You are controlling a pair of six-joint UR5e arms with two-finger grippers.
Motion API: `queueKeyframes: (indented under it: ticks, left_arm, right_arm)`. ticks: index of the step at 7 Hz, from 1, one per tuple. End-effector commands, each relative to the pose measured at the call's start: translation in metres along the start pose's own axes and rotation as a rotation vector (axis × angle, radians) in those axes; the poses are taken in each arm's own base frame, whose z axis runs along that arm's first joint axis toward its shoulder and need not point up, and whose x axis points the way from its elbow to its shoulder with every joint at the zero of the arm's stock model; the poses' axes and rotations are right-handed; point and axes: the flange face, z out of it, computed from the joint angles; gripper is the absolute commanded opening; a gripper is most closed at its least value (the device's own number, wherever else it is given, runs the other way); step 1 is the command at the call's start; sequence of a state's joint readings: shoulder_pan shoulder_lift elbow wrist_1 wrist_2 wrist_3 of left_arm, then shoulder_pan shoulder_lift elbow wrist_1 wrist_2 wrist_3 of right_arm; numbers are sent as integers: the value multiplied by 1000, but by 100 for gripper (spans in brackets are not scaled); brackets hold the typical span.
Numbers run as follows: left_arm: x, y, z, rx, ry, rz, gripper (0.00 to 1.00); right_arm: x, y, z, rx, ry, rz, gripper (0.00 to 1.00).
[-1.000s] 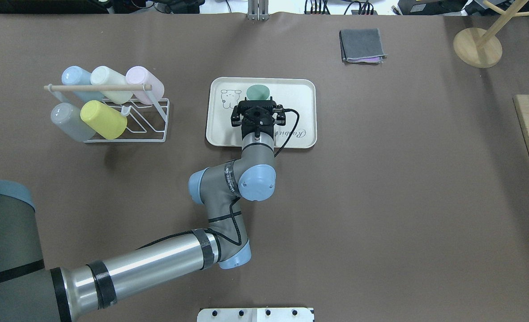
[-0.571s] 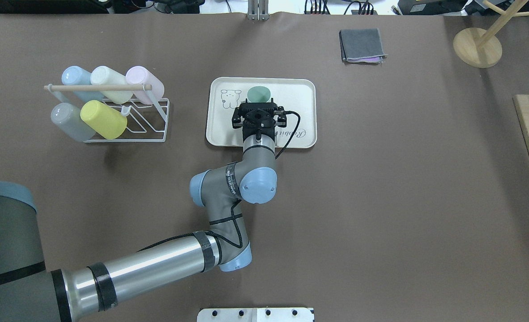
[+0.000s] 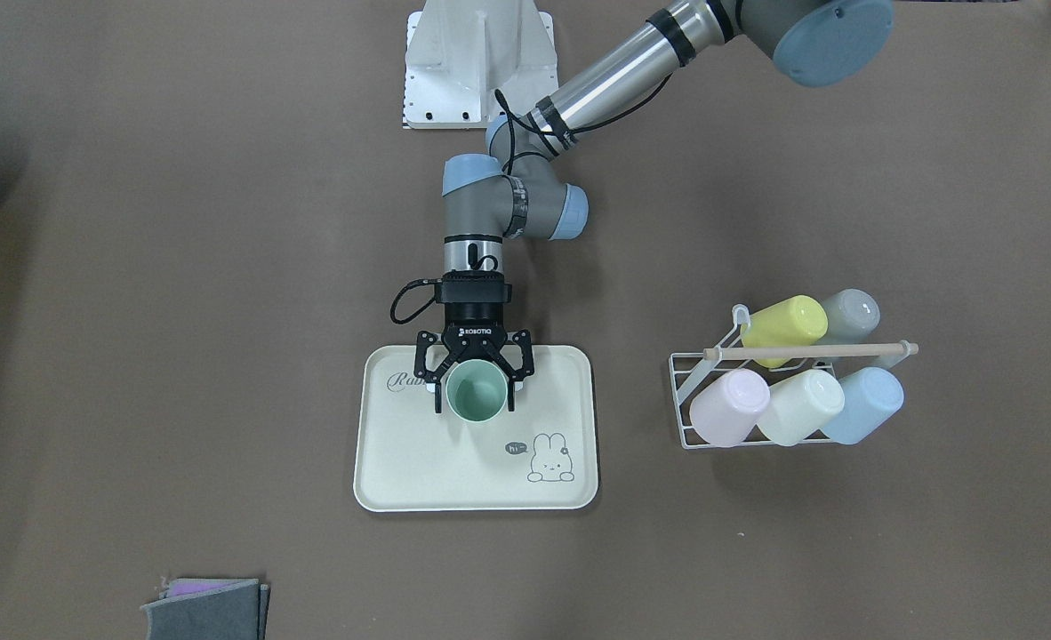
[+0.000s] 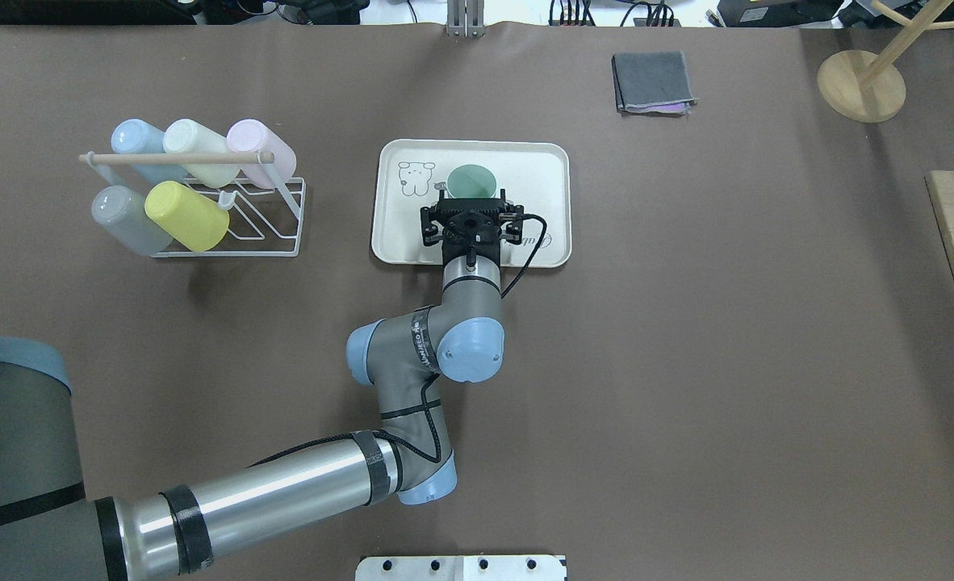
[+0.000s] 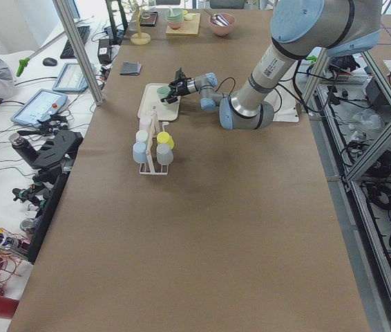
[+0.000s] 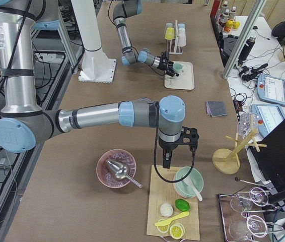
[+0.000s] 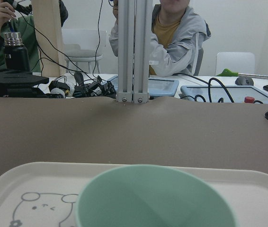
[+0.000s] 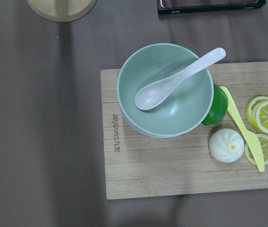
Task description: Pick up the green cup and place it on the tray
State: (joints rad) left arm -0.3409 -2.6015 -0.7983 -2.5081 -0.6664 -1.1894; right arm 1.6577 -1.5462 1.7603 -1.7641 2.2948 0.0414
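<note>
Front-facing view: your left gripper (image 3: 475,384) has spread jaws flanking the green cup (image 3: 477,392) upright on the tray (image 3: 401,462); retreating crooked could let 1 finger tip it.

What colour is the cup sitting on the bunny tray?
Pale mint green; the green cup shows best in the exterior front-facing view.

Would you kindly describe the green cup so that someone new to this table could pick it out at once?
Find the cream tray with the bunny drawing in the middle of the brown table. The green cup stands upright on it, between the fingers of the left claw. It is the only cup on the tray: the other pastel cups lie in the wire rack off to the side.
</note>
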Motion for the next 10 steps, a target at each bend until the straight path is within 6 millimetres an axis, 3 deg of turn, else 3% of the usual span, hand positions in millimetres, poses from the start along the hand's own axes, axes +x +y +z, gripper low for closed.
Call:
queueKeyframes:
  ticks: [1,4,6,7,8,9,10]
  left_arm:
    - [-12,-23,-18,40,47,73,98]
    - [-23,-33,-22,52,144,144,98]
    - [-2,-88,-35,22,254,187,98]
    - [1,-105,-29,-14,249,238,98]
    - [-1,-131,-22,-43,246,256,98]
    - [-16,-169,0,-121,266,279,98]
    - [-53,-211,34,-202,277,288,98]
  right_arm:
    - [-6,1,-7,14,-2,-11,100]
    - [-6,3,-8,14,-4,-12,100]
    - [-4,6,-7,14,4,-14,100]
    - [12,19,10,-19,8,8,100]
    - [27,15,28,-6,9,6,100]
    - [29,-4,36,34,1,10,100]
    - [23,-6,42,25,0,51,100]
